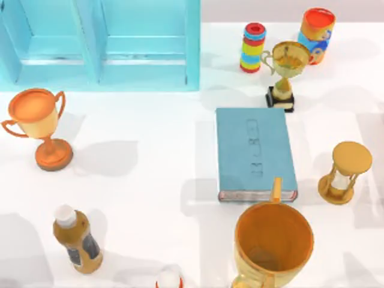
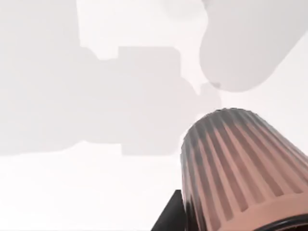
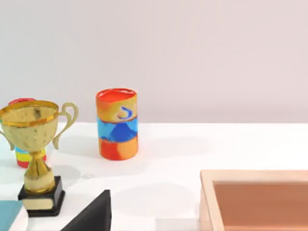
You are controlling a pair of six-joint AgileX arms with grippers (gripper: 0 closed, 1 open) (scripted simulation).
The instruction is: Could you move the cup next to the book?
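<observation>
- Cup [image 2: 240, 168] sits closest to the left wrist camera: reddish-brown, vertically ribbed wall, slightly tapered, dark rim at its wide end. Bare white tabletop [image 2: 72, 192] lies behind it. I cannot place it against the tabletop's edges.
- Left end effector [image 2: 169, 217]: a dark part of it lies right against the cup's wall. Cannot tell whether it is clamped on the cup or apart.
- Right end effector [image 3: 91, 214]: dark tip low in the right wrist view, facing the gold trophy [image 3: 36, 149] and the painted can [image 3: 117, 123] near the far right corner. State cannot be told. Judged idle.
- Book [image 1: 255, 153]: teal, lying flat, right of the tabletop's centre.
- Around the book: gold trophy at its far edge, hourglass [image 1: 343, 172] on the right-edge side, large orange mug [image 1: 273, 246] at its near edge. The side towards the left edge is bare, so judged the best landing spot.
- Handling judgement: small, light and rigid. The ribs should give grip, but the taper could let it slide out towards the narrow end.
- Hold judgement: across the wall at mid-height, squarely on opposite ribs, with moderate squeeze. Set it down upright, since a narrow base tips easily.
</observation>
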